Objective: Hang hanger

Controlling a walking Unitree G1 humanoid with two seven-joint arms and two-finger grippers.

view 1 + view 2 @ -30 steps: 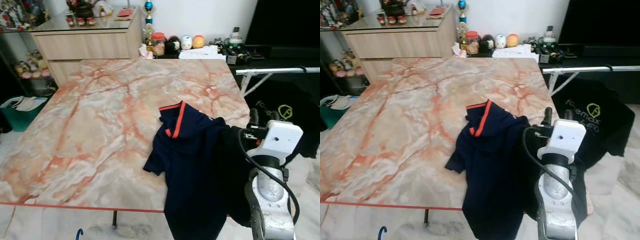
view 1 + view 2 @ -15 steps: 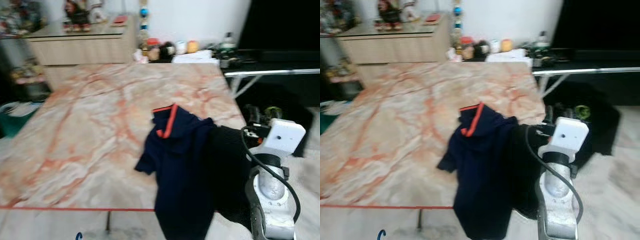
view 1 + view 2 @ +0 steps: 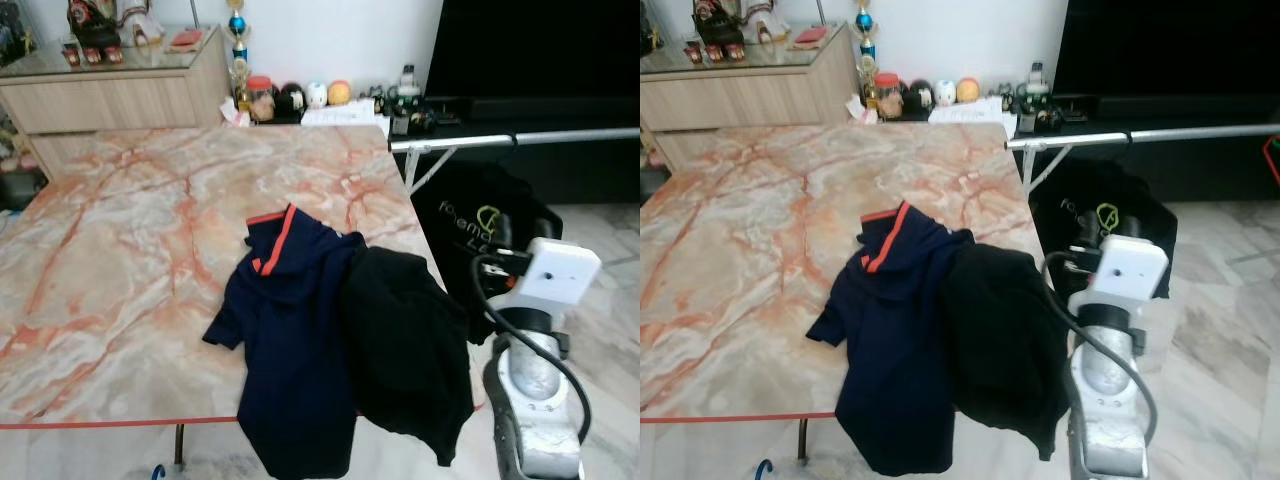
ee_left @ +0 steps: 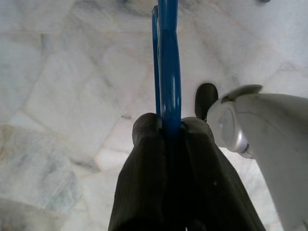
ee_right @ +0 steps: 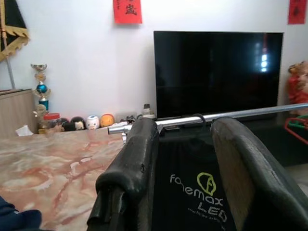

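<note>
down by the floor the left tool (image 4: 168, 132) is pinching the blue hanger (image 4: 166, 62), right tool (image 5: 187, 168) spread near the rail (image 3: 520, 138), so i'd lift the hook over that rail slowly.

Only readable bit is on the black shirt (image 5: 202, 192) hanging from the metal rail (image 5: 250, 111): pale letters that look like "foemax LED", with a little yellow-green logo above. The red paper signs (image 5: 127, 10) on the wall have characters, too small to make out.
</note>
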